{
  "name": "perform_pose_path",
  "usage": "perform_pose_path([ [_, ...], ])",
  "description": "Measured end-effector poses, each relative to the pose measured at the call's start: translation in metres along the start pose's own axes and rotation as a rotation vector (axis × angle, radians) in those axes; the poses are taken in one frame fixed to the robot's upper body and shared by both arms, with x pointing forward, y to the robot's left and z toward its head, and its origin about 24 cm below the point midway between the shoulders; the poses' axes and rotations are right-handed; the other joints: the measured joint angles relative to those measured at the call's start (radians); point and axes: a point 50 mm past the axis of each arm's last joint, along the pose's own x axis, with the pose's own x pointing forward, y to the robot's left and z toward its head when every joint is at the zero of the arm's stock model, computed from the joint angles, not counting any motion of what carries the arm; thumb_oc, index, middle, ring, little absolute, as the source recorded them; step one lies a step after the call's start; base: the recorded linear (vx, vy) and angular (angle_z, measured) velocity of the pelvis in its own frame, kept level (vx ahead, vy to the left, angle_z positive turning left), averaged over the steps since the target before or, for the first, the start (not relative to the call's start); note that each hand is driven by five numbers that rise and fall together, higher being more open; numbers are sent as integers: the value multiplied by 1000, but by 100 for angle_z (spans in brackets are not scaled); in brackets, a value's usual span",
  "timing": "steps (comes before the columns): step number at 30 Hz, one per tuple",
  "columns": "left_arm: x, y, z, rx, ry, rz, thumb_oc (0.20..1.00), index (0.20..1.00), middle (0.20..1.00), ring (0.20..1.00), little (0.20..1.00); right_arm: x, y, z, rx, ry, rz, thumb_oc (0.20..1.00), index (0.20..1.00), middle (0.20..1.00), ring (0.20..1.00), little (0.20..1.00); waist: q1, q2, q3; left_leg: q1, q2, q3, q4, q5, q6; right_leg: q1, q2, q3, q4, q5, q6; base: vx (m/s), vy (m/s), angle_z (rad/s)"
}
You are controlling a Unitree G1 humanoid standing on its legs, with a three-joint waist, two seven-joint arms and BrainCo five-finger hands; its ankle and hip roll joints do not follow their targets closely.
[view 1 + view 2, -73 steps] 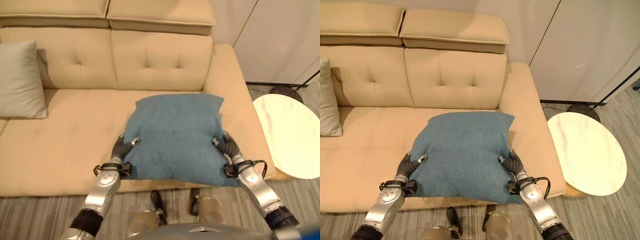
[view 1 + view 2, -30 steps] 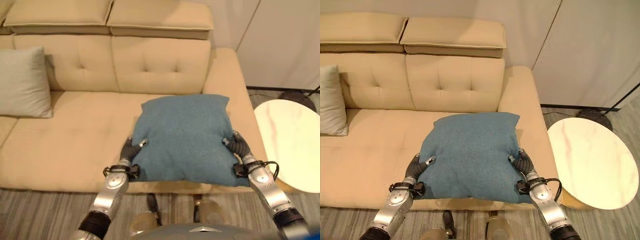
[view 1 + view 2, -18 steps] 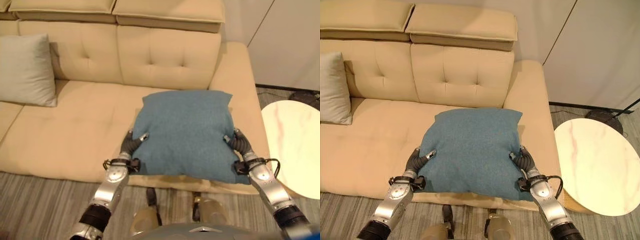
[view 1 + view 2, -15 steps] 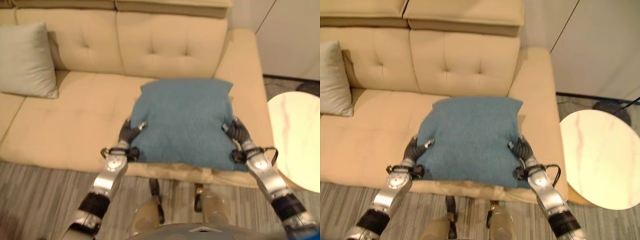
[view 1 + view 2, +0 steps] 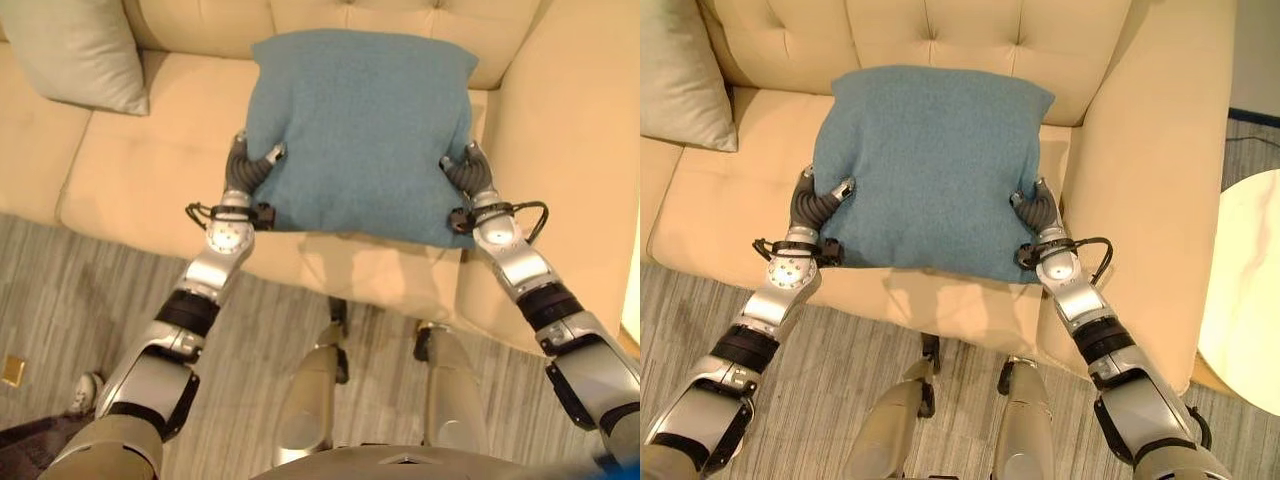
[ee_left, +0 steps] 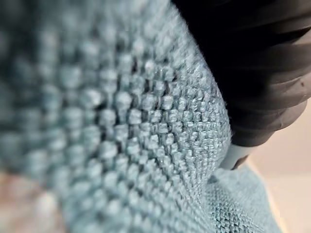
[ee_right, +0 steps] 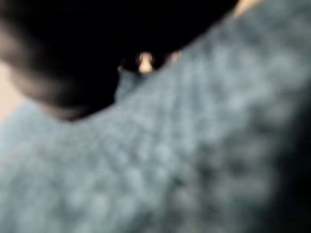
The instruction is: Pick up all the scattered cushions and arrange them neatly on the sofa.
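**Both hands hold the blue cushion over the sofa**

At about 10 o'clock in the eye views, a grey cushion (image 5: 75,50) leans against the back of the sofa (image 5: 130,175). It sits well apart from the blue one.

The left hand (image 5: 245,172) comes up from 7 o'clock. It grips the left edge of the blue cushion (image 5: 358,130). Its thumb (image 5: 268,156) lies curled on top of the cloth, and the other fingers go under the cushion. In the left wrist view the blue weave (image 6: 121,145) is pressed right up against the dark cover of the hand.

The blue cushion is in the middle, near 12 o'clock. It lies flat and wide between the two hands, above the seat. Its far edge is near the sofa back. Its near edge is just short of the front of the seat.

The right hand (image 5: 1037,212) comes up from 5 o'clock. It pinches the right edge of the blue cushion, close to the sofa arm (image 5: 1150,180).

At 3 o'clock, a pale round table (image 5: 1245,310) stands just beside the sofa arm. A striped grey rug (image 5: 70,300) lies on the floor in front.
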Motion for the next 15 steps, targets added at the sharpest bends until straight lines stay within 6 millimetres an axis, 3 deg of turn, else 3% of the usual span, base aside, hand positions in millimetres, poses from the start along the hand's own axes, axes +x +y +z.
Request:
perform_pose_path([
  [4,37,2,38,63,-94,35,200,200,200,200,200,25,-10,28,-22,-61,-70,200,200,200,200,200,-18,-12,26,-45,0,-3,15,5,-4,-45,-3,2,15,2,-4,-24,-56,2],
  [5,51,6,59,89,-149,52,200,200,200,200,200,35,-18,44,-27,-99,-111,200,200,200,200,200,-29,-17,32,-69,2,-2,16,10,-6,-71,-1,2,20,4,-6,-26,-50,-1],
  [7,61,11,81,103,-209,83,200,200,200,200,200,42,-23,61,-33,-143,-144,200,200,200,200,200,-41,-19,36,-87,3,-1,14,15,-10,-91,5,4,20,9,-9,-51,-55,-5],
  [12,68,10,118,116,-340,144,200,200,200,200,200,50,-46,90,-101,-250,-263,200,200,200,200,200,-51,-20,37,-122,7,9,12,15,-10,-137,11,12,25,9,-9,21,-30,-7],
  [15,67,11,123,133,-375,192,200,200,200,200,200,47,-51,100,-152,-316,-323,200,200,200,200,200,-56,-21,39,-124,8,21,11,15,-10,-147,13,22,25,9,-9,35,-22,-9],
])
